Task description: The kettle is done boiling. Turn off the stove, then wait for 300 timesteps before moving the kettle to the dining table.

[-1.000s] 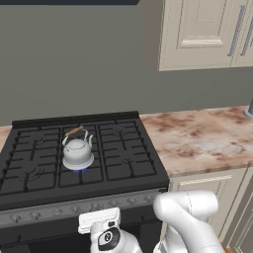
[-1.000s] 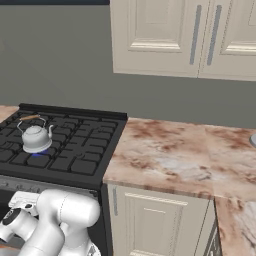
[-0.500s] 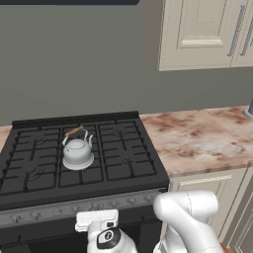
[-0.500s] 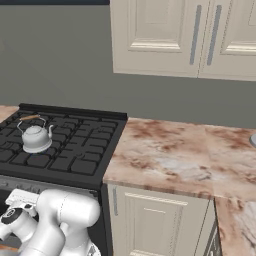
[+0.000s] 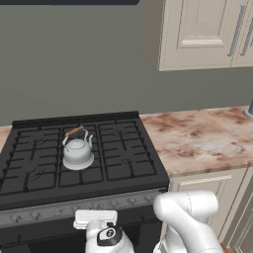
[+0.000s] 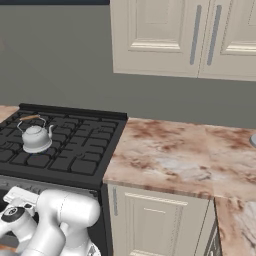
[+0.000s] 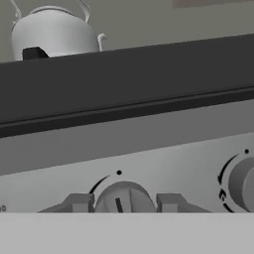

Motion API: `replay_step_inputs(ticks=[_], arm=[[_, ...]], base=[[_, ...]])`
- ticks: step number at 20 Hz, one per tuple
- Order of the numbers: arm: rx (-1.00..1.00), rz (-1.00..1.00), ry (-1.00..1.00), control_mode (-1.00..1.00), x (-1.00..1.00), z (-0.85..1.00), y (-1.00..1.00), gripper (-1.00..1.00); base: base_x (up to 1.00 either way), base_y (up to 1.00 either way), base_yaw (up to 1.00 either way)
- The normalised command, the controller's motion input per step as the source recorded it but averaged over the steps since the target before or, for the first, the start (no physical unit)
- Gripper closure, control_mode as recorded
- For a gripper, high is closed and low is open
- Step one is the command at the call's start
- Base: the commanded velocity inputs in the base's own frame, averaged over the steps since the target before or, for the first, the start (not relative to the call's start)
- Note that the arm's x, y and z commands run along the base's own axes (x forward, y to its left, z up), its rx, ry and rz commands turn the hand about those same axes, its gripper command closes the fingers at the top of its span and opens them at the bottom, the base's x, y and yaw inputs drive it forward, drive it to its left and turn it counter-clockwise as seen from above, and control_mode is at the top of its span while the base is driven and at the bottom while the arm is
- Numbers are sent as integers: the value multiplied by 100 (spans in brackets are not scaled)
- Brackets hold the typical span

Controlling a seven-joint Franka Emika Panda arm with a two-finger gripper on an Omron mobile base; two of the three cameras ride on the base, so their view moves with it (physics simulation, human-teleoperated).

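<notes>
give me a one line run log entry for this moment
phase: at stove knob | gripper: fingers either side of knob on stove front strip | kettle: on middle burner grate, untouched

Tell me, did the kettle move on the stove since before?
No. The kettle sits on the same middle grate of the stove in the left base view as before, no closer to the stone counter.

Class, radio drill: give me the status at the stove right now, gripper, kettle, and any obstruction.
Gripper at the stove front, fingers astride a knob. Kettle upright on the middle grate, untouched. Nothing crowding the kettle.
</notes>
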Motion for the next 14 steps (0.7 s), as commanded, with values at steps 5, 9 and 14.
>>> replay_step_inputs(ticks=[5,9,14], arm=[[17,0,4,-100,0,-31,0,-100],[19,-1,2,-100,0,-8,0,-100],[16,-2,-1,-100,-18,0,-6,-100]], base=[[0,0,0],[0,0,0],[0,0,0]])
